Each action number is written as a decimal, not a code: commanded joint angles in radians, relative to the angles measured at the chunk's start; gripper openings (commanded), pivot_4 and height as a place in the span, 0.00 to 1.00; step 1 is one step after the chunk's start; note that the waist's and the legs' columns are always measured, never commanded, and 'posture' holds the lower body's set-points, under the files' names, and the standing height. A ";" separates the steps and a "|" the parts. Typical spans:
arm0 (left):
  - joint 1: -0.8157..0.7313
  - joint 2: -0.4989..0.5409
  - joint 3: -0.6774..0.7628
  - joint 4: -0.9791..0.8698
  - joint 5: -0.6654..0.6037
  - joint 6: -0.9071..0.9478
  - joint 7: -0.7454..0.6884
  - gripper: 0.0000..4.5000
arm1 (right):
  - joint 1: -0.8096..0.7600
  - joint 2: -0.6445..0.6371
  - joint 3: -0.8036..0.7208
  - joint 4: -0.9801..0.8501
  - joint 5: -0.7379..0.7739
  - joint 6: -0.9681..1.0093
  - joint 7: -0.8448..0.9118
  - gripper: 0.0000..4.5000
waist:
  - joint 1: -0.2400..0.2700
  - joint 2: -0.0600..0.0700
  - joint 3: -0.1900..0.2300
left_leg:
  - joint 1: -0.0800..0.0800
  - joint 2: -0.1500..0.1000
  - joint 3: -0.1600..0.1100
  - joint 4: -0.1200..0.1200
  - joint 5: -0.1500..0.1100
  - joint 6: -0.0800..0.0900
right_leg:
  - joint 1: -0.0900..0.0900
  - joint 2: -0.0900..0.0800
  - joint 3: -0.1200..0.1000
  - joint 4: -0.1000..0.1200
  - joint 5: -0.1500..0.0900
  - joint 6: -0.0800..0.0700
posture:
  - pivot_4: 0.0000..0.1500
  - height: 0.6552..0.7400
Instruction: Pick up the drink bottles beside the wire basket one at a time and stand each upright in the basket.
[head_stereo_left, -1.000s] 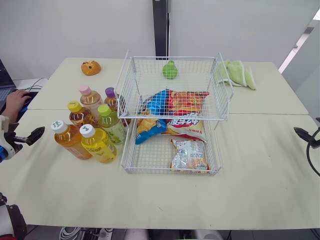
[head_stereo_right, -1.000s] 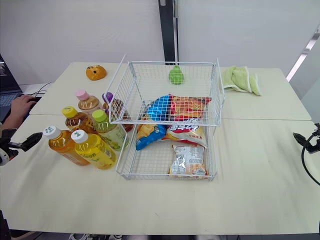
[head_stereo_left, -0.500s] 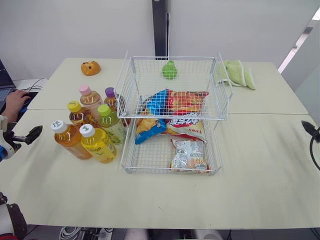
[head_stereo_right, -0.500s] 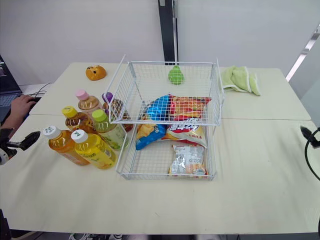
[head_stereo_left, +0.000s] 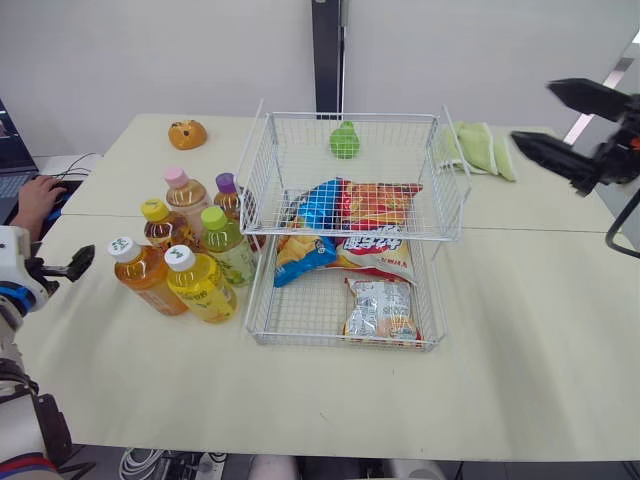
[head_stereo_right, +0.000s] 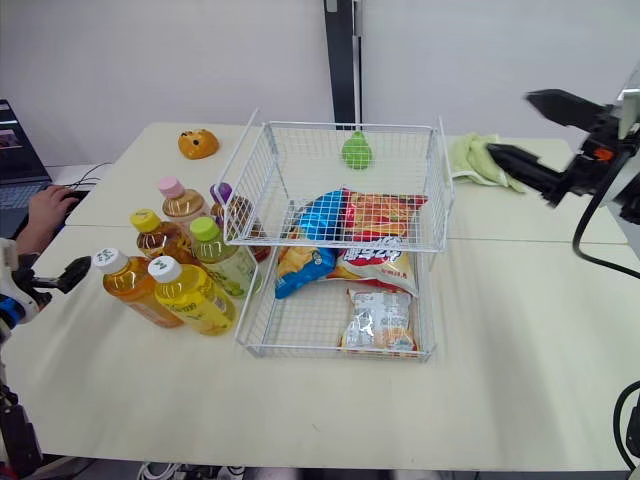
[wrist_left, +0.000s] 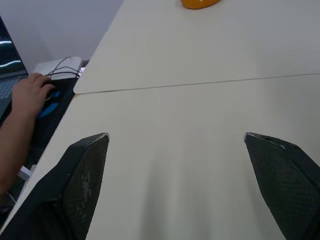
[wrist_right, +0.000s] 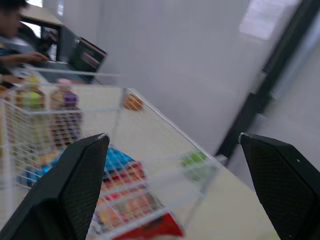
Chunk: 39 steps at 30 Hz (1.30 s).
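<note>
A white two-tier wire basket sits at the centre of the frame on the pale cream table, with snack packets lying in it. Six plastic drink bottles stand clustered at centre left, just beside the basket's left side, none inside it. At the front of the cluster are a white-capped orange tea bottle and a white-capped yellow bottle. Behind them are a yellow-capped brown bottle and a green-capped bottle, the green-capped one right against the mesh. A pink-capped bottle and a purple-capped bottle stand furthest back.

The left gripper is at the left edge of the frame, level with the front bottles but apart from them, its black fingers spread wide with only bare table between them. The right gripper is raised in the upper right, above a crumpled green cloth, fingers parted and holding nothing
</note>
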 joint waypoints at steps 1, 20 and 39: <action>-0.013 0.012 0.014 -0.006 -0.019 0.006 -0.024 1.00 | -0.068 0.021 -0.012 -0.159 0.259 0.158 -0.116 0.99 | 0.001 -0.001 0.000 | -0.002 0.000 0.000 0.001 0.000 0.001 | -0.001 0.000 0.000 0.000 0.000 0.000 | 1.00 1.00; 0.328 0.036 0.268 -0.479 -0.279 0.248 -0.203 1.00 | -0.050 0.143 0.196 -0.240 0.259 0.147 -0.060 0.99 | -0.004 -0.010 -0.006 | -0.016 0.001 -0.002 0.004 -0.001 0.002 | -0.015 0.000 -0.002 0.002 0.000 -0.001 | 1.00 1.00; 1.140 -0.394 0.716 -1.742 -0.796 0.714 0.126 1.00 | -0.121 0.236 0.257 -0.134 0.104 0.098 0.159 0.99 | 0.011 -0.012 -0.008 | -0.015 -0.001 -0.010 0.003 -0.003 0.006 | -0.011 0.000 -0.005 0.001 0.000 -0.001 | 1.00 1.00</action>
